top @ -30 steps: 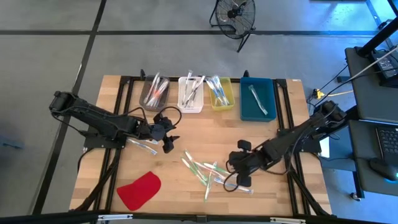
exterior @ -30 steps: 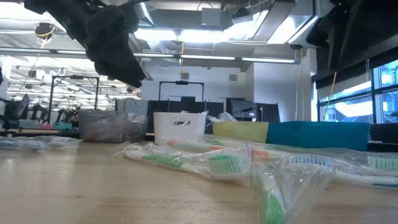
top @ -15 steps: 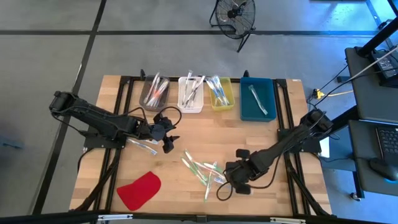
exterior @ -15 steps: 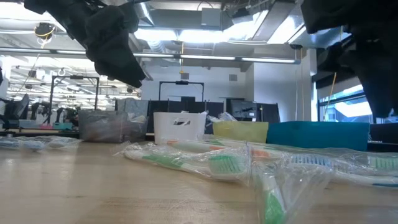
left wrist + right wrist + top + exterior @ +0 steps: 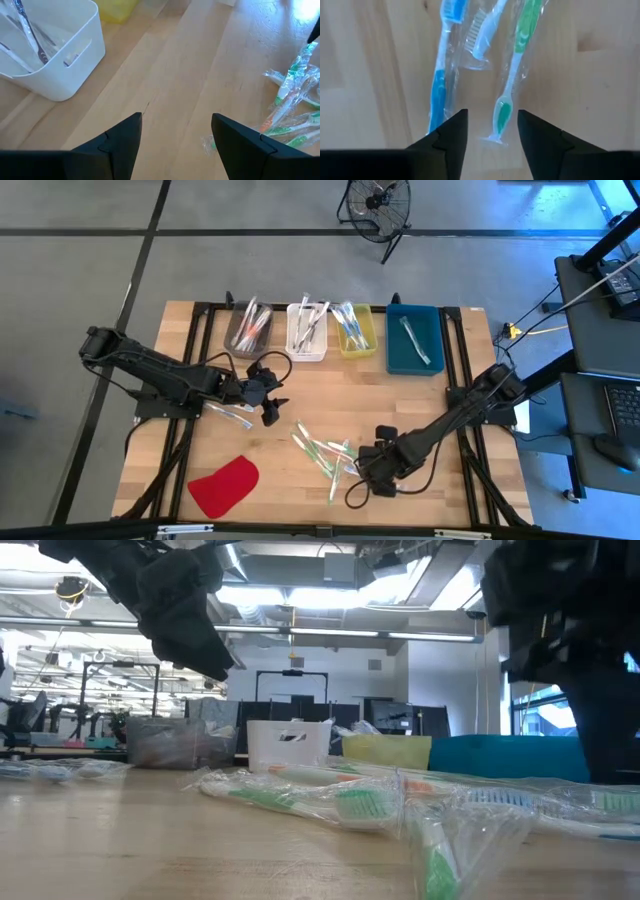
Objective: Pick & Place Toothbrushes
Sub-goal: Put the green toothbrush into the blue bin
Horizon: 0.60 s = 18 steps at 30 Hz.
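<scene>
Wrapped toothbrushes [image 5: 328, 455] lie in a loose pile on the near middle of the counter [image 5: 420, 405], each in clear film, with green, blue and orange parts. A couple more toothbrushes [image 5: 232, 416] lie apart to the left, just beside the left gripper. The rest are already sorted into the row of bins at the far edge: grey bin [image 5: 247, 332], white bin [image 5: 307, 332], yellow bin [image 5: 355, 330], blue bin [image 5: 414, 340]. Looks like sorting by colour, though I can't confirm that.

Right gripper [image 5: 372, 472] is down low at the right end of the pile. Its wrist view shows the fingers [image 5: 445, 140] parted, nothing between them, straddling the head end of a green toothbrush [image 5: 512, 82], with a blue toothbrush [image 5: 441, 75] and a pale one just beside. Judged: lining up to pinch the green one by its head; the film may slip or drag a neighbour along.

Left gripper [image 5: 268, 402] hovers left of the pile, fingers [image 5: 117, 142] wide and empty, pointed toward the white bin and the pile's edge; seems to be waiting.

A red cloth [image 5: 224, 485] lies flat at the near left, apart from everything. A fan [image 5: 378, 200] stands on the floor beyond the counter.
</scene>
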Each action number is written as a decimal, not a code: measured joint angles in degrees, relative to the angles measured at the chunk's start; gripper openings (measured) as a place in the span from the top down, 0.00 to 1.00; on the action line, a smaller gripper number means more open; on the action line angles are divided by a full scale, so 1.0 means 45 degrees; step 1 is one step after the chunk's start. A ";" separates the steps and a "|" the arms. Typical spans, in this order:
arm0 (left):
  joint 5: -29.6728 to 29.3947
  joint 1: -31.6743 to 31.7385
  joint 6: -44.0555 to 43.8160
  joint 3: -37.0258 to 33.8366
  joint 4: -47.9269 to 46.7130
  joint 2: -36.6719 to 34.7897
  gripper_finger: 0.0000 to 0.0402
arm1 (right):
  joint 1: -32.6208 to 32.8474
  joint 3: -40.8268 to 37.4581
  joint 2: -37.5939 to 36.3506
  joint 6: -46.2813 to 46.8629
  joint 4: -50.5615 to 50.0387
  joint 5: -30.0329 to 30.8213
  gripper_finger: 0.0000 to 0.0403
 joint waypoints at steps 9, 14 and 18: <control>0.0003 0.0000 0.0005 0.0000 0.0000 0.0000 0.41 | -0.0070 0.0003 0.0879 0.0715 0.0011 -0.0001 0.53; 0.0000 0.0000 0.0010 0.0000 -0.0015 0.0000 0.41 | -0.0115 0.0036 0.0994 0.0981 0.0043 -0.0083 0.60; 0.0000 0.0000 0.0010 0.0000 -0.0022 0.0000 0.42 | -0.0137 0.0036 0.0994 0.1163 0.0034 -0.0098 0.71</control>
